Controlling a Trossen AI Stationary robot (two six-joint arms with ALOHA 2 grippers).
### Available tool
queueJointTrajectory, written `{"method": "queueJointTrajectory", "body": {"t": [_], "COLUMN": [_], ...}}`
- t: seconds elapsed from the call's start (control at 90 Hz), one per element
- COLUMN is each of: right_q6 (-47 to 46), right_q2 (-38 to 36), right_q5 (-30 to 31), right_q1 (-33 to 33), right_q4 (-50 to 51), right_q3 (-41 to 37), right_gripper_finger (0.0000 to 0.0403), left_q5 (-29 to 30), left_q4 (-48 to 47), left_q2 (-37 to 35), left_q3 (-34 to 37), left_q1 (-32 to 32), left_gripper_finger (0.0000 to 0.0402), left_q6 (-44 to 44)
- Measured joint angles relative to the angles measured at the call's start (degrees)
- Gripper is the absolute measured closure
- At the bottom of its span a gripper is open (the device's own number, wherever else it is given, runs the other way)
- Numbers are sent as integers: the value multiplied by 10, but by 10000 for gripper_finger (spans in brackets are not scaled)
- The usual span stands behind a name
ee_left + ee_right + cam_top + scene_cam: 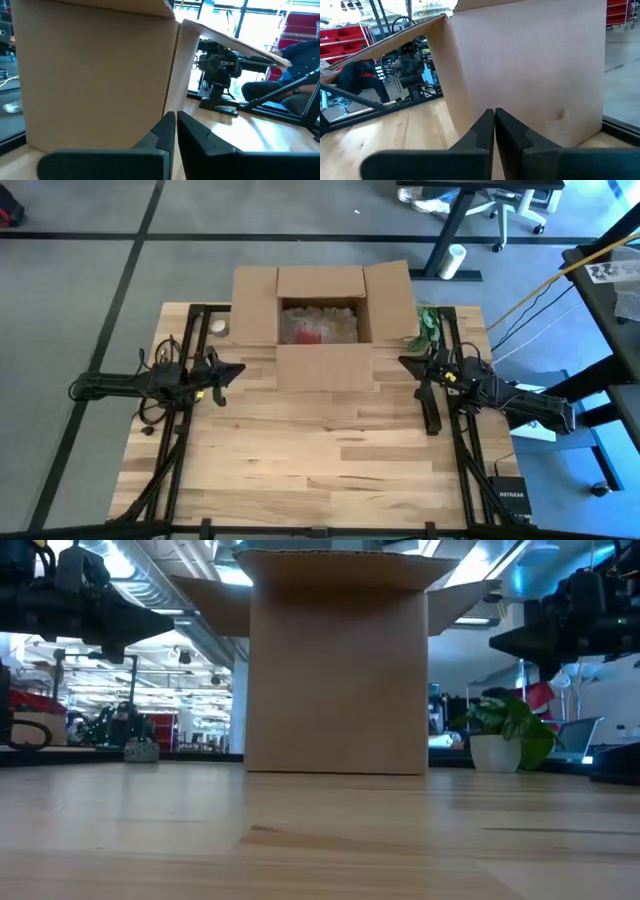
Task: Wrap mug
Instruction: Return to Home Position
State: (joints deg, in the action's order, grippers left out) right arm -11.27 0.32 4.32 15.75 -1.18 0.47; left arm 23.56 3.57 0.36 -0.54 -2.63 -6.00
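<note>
From above, the open cardboard box [325, 365] stands at the far middle of the wooden table [320, 470], with its flaps spread outward. Inside it lies the red mug [310, 333], covered in bubble wrap [338, 320], so only a red patch shows through. The left gripper [236, 370] hovers near the box's left front corner and the right gripper [404, 361] near its right front corner. Both point toward the box. A small plant [428, 323] stands just beside the box on the right.

At table height, the box wall [338, 670] fills the middle and hides the mug. The plant [505, 730] is in a white pot to its right. Both arms hang as dark shapes above the table.

In the left wrist view, the fingers [162, 134] are pressed together with nothing between them, facing the box side. Beyond the table there is a person [302, 52] in blue.

In the right wrist view, the fingers [481, 131] also touch each other and hold nothing, with the box wall in front.
</note>
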Motion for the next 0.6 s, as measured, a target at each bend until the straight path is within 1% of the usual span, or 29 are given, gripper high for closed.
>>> {"method": "queueJointTrajectory", "body": {"t": [0.6], "right_q6": [0], "right_q2": [0], "right_q5": [-4], "right_q1": [0], "right_q4": [0], "right_q3": [0], "right_gripper_finger": [403], "left_q5": [0], "left_q4": [0], "left_q2": [0], "left_q3": [0], "left_q1": [0], "left_gripper_finger": [402], "left_q6": [0]}}
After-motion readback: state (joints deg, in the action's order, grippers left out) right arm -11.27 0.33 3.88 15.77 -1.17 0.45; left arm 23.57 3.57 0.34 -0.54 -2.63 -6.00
